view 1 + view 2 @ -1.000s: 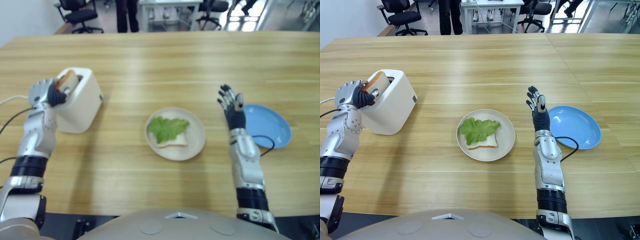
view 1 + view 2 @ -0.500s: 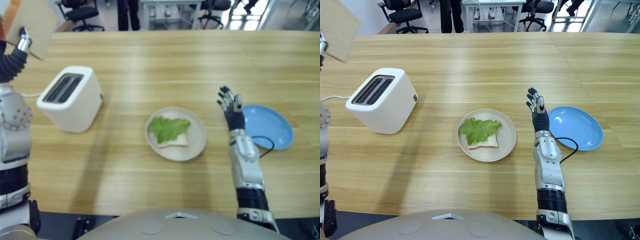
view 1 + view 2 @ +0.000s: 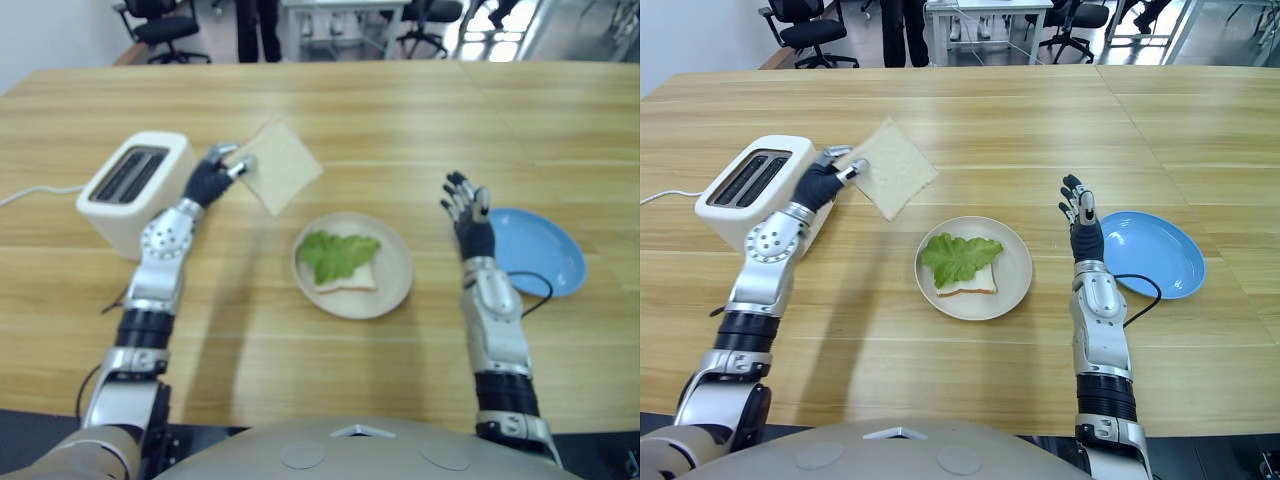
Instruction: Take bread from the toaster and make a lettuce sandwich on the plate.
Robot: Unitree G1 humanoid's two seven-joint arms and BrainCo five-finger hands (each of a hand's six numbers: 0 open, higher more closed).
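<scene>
My left hand point(image 3: 825, 176) is shut on a slice of bread point(image 3: 891, 167), holding it flat in the air between the white toaster point(image 3: 752, 190) and the beige plate point(image 3: 1014, 284). The toaster's two slots look empty. On the plate lies a bread slice point(image 3: 965, 288) with a green lettuce leaf point(image 3: 956, 256) on top. My right hand point(image 3: 1081, 209) stands upright to the right of the plate with fingers spread, holding nothing.
A blue plate point(image 3: 1152, 254) lies just right of my right hand, with a black cable point(image 3: 1137, 295) curling by it. The toaster's white cord point(image 3: 665, 195) runs off the left edge. Office chairs and a person's legs are beyond the table's far edge.
My left hand pulled the bread out of the toaster, lifted it high at the left, then swung it down and right toward the beige plate. The right hand stayed put.
</scene>
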